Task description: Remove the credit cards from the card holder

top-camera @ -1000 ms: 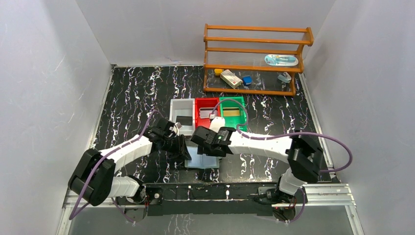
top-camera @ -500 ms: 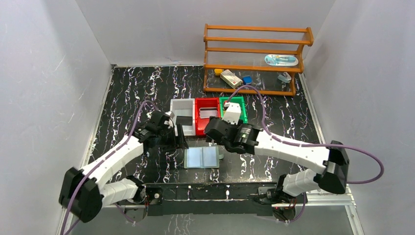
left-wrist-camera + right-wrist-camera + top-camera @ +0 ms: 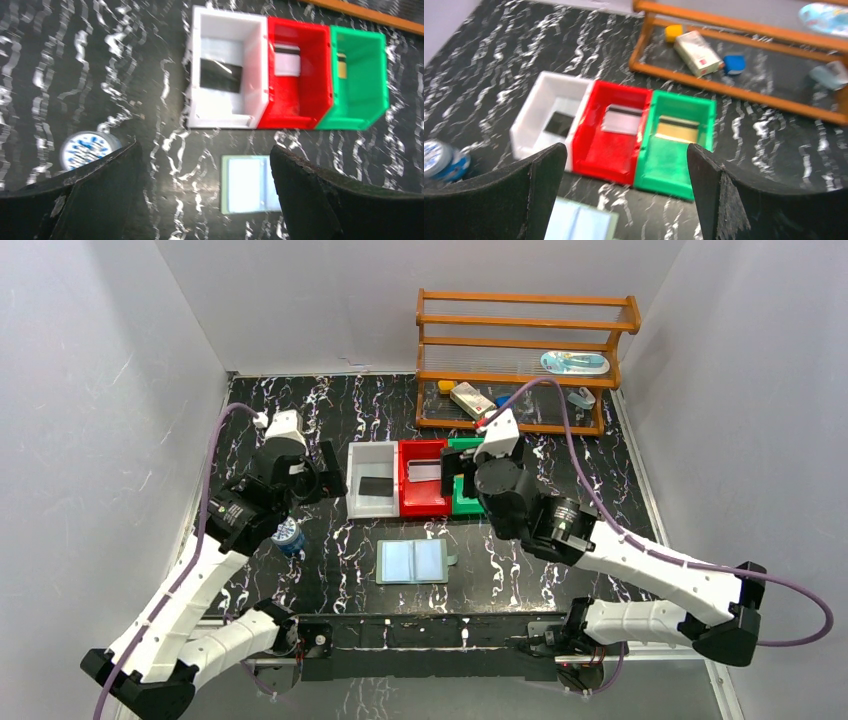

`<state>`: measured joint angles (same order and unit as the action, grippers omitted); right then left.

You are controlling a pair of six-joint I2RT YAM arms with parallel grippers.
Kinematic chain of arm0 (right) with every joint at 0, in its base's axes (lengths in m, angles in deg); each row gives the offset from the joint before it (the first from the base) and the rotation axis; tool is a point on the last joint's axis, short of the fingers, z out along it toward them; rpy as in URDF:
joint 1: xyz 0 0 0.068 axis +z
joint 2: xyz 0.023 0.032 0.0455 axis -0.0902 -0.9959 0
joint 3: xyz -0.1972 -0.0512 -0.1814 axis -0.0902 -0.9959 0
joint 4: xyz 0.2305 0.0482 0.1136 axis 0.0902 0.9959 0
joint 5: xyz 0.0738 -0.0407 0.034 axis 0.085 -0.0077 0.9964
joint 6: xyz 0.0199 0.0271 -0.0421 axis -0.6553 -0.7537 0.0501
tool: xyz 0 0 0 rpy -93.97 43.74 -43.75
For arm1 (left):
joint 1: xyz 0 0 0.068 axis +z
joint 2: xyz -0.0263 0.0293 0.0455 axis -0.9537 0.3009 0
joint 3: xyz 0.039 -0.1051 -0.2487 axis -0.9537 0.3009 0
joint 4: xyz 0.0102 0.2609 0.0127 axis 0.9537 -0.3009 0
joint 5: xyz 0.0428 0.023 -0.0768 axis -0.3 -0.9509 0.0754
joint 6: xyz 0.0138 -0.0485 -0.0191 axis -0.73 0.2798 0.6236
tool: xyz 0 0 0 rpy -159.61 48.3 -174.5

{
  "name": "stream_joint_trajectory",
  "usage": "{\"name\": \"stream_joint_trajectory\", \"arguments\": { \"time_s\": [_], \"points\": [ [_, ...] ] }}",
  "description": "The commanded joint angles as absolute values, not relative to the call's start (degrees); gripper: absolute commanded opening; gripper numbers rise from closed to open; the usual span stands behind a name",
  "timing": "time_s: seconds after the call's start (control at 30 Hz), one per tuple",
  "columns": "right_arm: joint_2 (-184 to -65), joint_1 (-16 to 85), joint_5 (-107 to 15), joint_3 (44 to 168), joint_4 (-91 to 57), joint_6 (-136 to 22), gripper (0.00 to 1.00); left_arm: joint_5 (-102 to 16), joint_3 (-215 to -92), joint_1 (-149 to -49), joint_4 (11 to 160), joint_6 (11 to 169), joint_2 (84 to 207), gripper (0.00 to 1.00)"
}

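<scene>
The card holder (image 3: pixel 414 561) lies open and flat on the black marbled table, its bluish pockets facing up; it also shows as the card holder (image 3: pixel 245 184) and the card holder (image 3: pixel 579 222). A black credit card (image 3: pixel 221 75) lies in the white bin (image 3: pixel 227 15). A silver card (image 3: pixel 287 62) sits in the red bin (image 3: pixel 300 107), and a gold card (image 3: pixel 678 131) in the green bin (image 3: pixel 669 160). My left gripper (image 3: pixel 202 150) hangs open high above the table, left of the bins. My right gripper (image 3: pixel 626 150) hangs open over the green bin's side. Neither holds anything.
A round blue-and-white tin (image 3: pixel 288 536) stands left of the holder. A wooden rack (image 3: pixel 520 360) with small items stands at the back right. White walls close in on the left, back and right.
Both arms have lifted off the holder and drawn back, the left one to the left, the right one toward the bins. Both jaws have spread wide. The tin has come into view.
</scene>
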<state>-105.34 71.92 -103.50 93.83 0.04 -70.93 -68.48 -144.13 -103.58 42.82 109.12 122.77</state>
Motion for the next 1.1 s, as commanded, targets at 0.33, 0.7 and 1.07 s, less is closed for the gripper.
{"name": "stream_joint_trajectory", "arguments": {
  "time_s": [0.33,0.7,1.07],
  "points": [
    [-113.7,30.9,-72.1,108.8,1.5,-65.7,0.98,-76.8,-165.0,-85.8,38.4,93.9,134.4,0.99],
    [-115.4,28.6,-67.5,120.2,13.5,-67.9,0.98,-78.5,-171.4,-84.2,37.3,102.0,136.4,0.98],
    [-110.4,28.6,-66.8,114.1,15.8,-72.2,0.98,-79.8,-164.5,-84.2,36.4,102.6,129.5,0.98]
  ]
}}
